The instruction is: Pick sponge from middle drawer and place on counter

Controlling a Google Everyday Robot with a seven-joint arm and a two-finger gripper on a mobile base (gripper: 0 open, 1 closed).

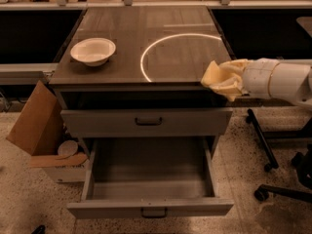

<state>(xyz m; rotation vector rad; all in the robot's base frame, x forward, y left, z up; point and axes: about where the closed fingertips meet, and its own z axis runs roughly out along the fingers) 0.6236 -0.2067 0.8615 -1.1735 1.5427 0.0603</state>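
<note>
My hand (225,81) reaches in from the right and sits at the front right corner of the counter (146,28), about level with its top. The fingers are closed on the sponge (213,75), which juts leftward from the fingertips over that corner. I cannot tell whether it touches the surface. The drawer (151,207) below stands pulled open. A bowl (93,51) sits well apart, at the counter's left.

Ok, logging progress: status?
Gripper shut on sponge, at front right corner of counter. Sponge not yet set down. Middle drawer open. White bowl well clear.
</note>
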